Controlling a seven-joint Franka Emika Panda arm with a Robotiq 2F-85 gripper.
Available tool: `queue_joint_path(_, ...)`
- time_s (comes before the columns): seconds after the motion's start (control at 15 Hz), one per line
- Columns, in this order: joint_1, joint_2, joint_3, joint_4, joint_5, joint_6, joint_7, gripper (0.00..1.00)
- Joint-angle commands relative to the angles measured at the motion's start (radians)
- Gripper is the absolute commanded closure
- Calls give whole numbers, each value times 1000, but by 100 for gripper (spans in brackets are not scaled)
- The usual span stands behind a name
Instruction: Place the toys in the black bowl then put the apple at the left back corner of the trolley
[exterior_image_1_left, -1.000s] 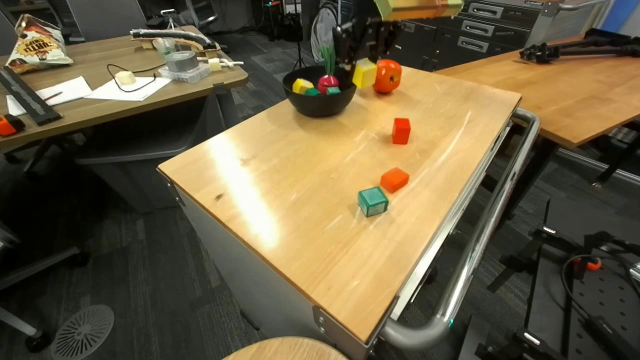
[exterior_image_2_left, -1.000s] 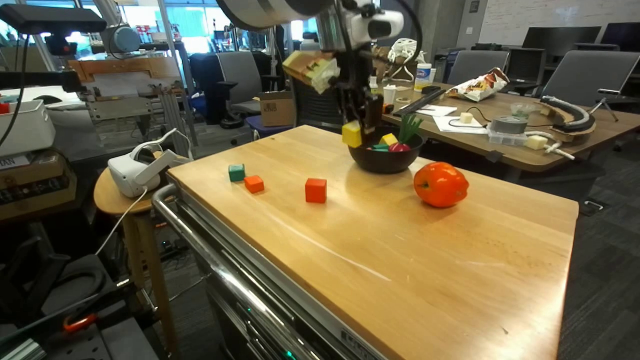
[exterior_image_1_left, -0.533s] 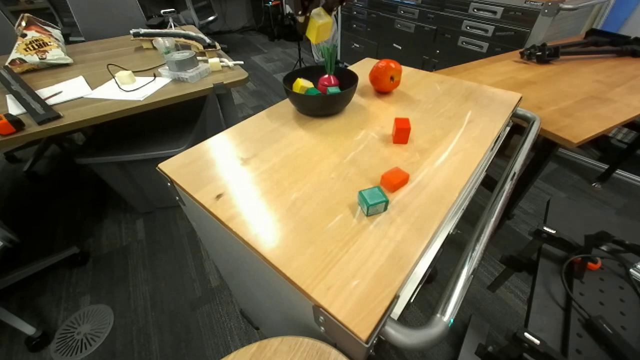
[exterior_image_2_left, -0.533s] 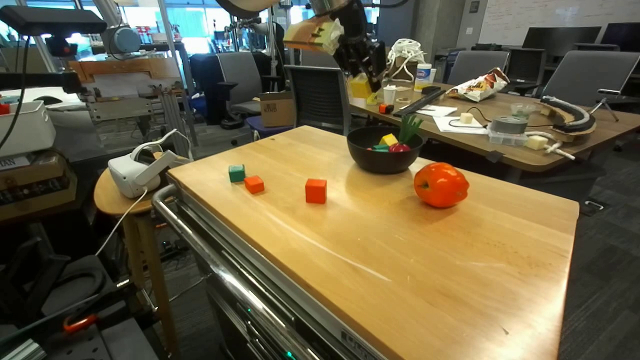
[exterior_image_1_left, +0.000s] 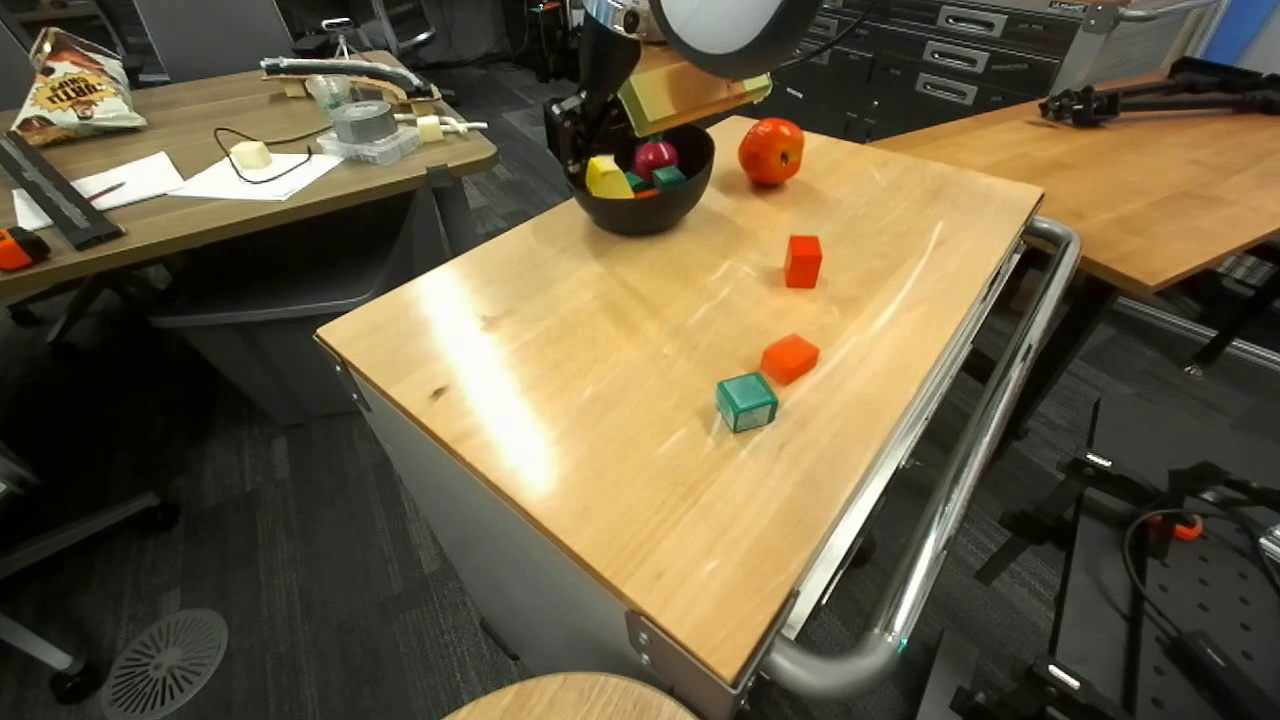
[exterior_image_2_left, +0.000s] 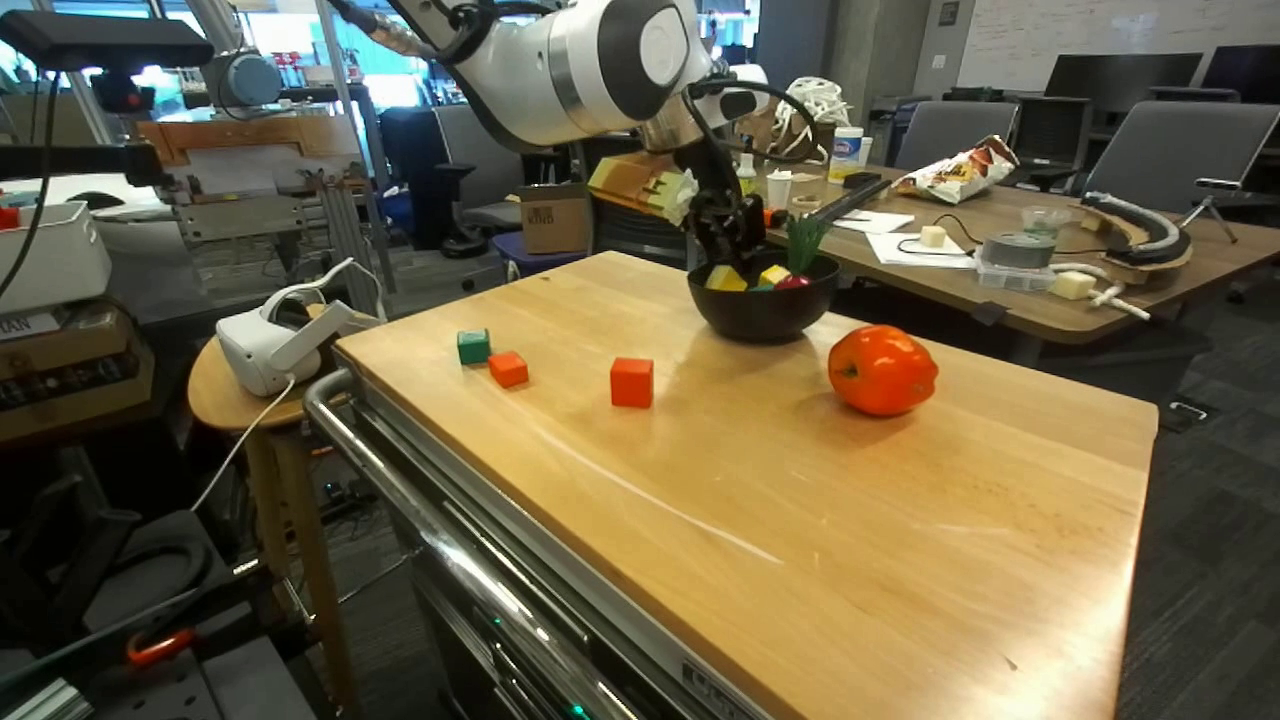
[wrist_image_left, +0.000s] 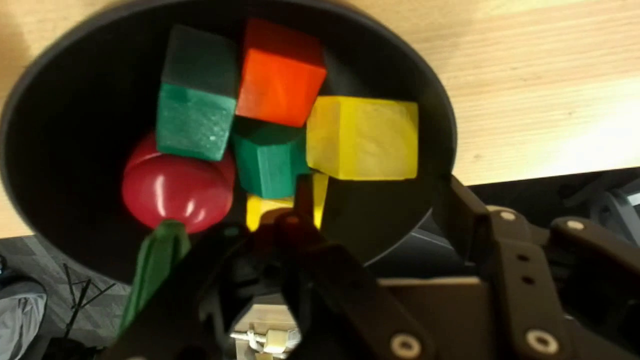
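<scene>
Trolley (exterior_image_1_left: 620, 400), in an exterior view from the near end: green block (exterior_image_1_left: 746, 402); orange block (exterior_image_1_left: 790, 359), just beside it; red block (exterior_image_1_left: 802, 262), farther on. Bowl (exterior_image_1_left: 645, 212), holding in the wrist view one orange-red block (wrist_image_left: 280, 85), two green blocks (wrist_image_left: 197, 120), two yellow blocks (wrist_image_left: 382, 140) (one partly hidden) and a radish (wrist_image_left: 177, 190); gripper (wrist_image_left: 376, 192) over the bowl, fingers apart, one tip near a yellow block. Apple (exterior_image_1_left: 771, 152), on the trolley near the bowl, toward the far end.

bowl (exterior_image_1_left: 645, 214): black | apple (exterior_image_2_left: 882, 371): red-orange | radish (wrist_image_left: 177, 192): crimson, green | trolley top (exterior_image_2_left: 800, 520): tan, wood-grained
</scene>
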Motion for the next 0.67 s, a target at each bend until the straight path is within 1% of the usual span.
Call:
queue_joint_path(0.0,16,-82,-5,-39,17,-89,-111,5)
queue_joint_path(0.07,23,-115,-15,-59,-4,-123,-125,0)
queue_joint_path(0.13,21,-154,-17,-86,-17,-162,-144,0)
queue_joint_path(0.33,10,-282,-35,-178,-79,-280,-135,0)
queue_joint_path(0.47,-33,-365,-3,-256,5,-340,-202,0)
queue_joint_path(0.53,-50,-392,9,-292,67,-364,-241,0)
queue_joint_path(0.6,-65,-412,23,-333,166,-383,-310,0)
